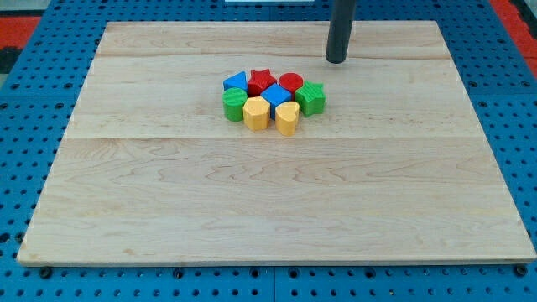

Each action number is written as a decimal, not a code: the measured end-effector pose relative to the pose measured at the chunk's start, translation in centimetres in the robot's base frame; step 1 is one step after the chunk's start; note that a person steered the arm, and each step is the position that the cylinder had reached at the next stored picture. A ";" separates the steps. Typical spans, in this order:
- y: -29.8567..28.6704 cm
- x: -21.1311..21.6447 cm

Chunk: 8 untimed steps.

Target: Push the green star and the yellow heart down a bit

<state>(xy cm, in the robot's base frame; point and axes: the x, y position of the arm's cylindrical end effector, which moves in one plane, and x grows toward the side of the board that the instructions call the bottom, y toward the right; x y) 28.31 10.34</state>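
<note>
No writing, brand marks or labels readable anywhere in the camera view. No containers either; the only carrier is the wooden board (277, 210), light plank grain, sitting on a blue pegboard (25, 84) with a red patch at the view's top corners.

The rod (341, 25) comes in from the view's top edge, dark and straight. My tip (336, 61) is on the board at roughly 1 o'clock from the block cluster, apart from every block. There are no jaws on this rig, so no spread or pinch state to tell; the rod holds nothing.

All eight blocks sit in one tight cluster a little above board centre, mostly touching or just beside each other:
- green star (311, 98): 3 o'clock end of the cluster, nearest block to my tip, which is at about 1 o'clock from it.
- yellow heart (288, 118): at 5 o'clock in the cluster, just beside the green star at its 7 o'clock.
- yellow hexagon-like block (257, 112): at 9 o'clock of the heart, touching or nearly so.
- green round block (234, 104): 9 o'clock end.
- blue triangular block (236, 81): 11 o'clock corner.
- red star (261, 81): top row, middle.
- red round block (290, 82): top row, at 11 o'clock of the green star.
- blue cube (276, 95): cluster centre, between the red row and the yellows.
</note>
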 end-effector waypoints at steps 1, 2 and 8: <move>0.0 0.1; 2.1 5.2; -0.4 6.2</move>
<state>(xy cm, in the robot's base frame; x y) 34.46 9.99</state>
